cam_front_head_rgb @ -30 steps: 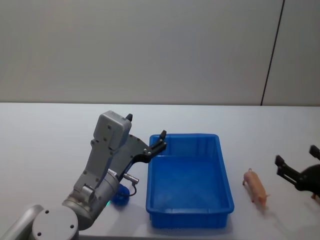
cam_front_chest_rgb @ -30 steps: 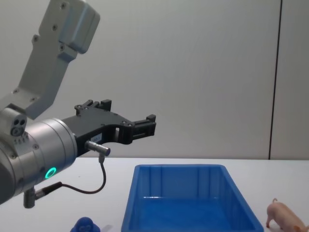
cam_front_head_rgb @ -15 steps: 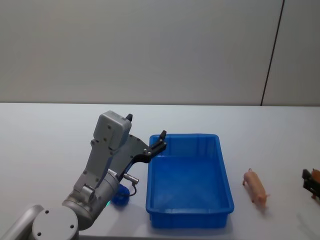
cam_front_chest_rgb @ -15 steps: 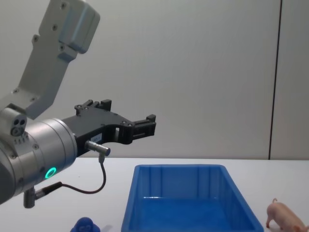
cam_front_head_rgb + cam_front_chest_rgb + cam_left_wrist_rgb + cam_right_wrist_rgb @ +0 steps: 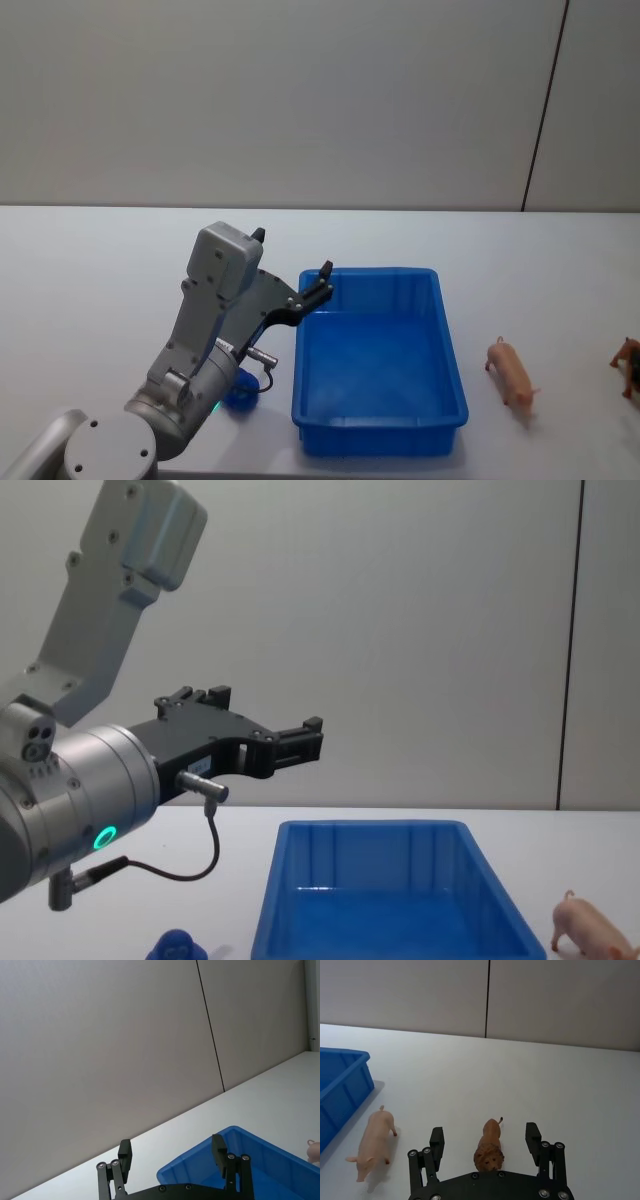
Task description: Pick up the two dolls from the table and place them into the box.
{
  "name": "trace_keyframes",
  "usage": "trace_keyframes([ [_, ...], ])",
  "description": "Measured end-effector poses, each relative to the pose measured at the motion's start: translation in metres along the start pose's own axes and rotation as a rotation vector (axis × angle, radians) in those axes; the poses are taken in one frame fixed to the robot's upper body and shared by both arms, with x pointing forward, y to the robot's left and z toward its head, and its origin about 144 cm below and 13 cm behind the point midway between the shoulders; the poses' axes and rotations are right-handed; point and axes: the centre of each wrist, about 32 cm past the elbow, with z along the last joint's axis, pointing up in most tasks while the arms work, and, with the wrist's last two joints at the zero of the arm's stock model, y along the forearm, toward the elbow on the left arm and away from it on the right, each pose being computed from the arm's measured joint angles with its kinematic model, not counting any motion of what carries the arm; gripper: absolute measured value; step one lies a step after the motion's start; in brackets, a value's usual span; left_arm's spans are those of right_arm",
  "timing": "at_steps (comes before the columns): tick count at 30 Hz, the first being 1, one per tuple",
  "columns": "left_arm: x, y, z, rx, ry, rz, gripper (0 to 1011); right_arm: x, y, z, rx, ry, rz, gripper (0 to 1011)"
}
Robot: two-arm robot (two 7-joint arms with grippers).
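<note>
- Doll 1: dark-blue toy figure [image 5: 238, 390], on the table [image 5: 90, 300] just beside the box's near left corner and partly hidden behind the left arm.
- Doll 2: pale-pink pig [image 5: 512, 373], standing on the table to the right of the box, clear of its wall and level with its near half.
- Right gripper [image 5: 485, 1133]: low over the table, farther right of the box than the pig. Its fingers are spread wide, one on each side of a brown lion toy [image 5: 489, 1147], and it grips nothing. The toy touches neither finger.
- Box [image 5: 380, 438]: bright-blue bin, open side up; both dolls lie outside it.
- Left gripper [image 5: 171, 1147]: raised in the air above the box's far left corner. Its fingers are wide apart, holding and touching nothing.
- Grey wall [image 5: 300, 100]: beyond the box's far side.
</note>
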Motion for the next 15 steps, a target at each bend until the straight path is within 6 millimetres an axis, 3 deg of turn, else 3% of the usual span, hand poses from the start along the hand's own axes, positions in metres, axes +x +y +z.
trace_keyframes([
  [15,0.000,0.000,0.000,0.000,0.000,0.000,1003,0.015,0.023,-0.007,-0.075,0.069,0.046,1001],
])
